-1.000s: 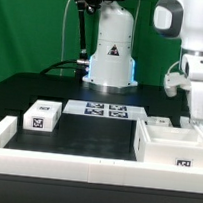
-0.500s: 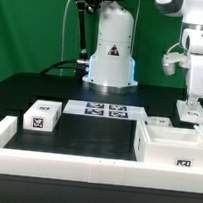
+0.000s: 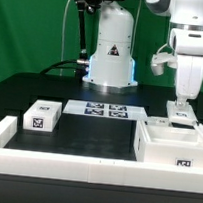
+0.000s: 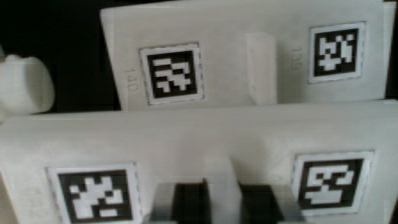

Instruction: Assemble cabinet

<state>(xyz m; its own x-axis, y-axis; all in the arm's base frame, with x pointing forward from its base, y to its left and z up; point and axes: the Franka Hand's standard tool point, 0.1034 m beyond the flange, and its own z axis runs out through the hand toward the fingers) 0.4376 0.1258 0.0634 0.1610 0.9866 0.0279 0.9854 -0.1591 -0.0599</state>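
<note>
Overhead, the jaws stand nearly closed, gripping a tagged white part, just behind the cabinet.

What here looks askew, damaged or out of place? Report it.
Nothing stands out. The cabinet sits square on the table at the exterior view's right, with the gripper shut on the tagged white part behind it. A small white block rests upright at the left, and the marker board lies flat.

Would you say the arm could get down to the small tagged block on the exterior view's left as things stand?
Probably yes: the small tagged block stands alone on the dark mat with nothing above it, though the tool is across the scene, behind the cabinet.
</note>
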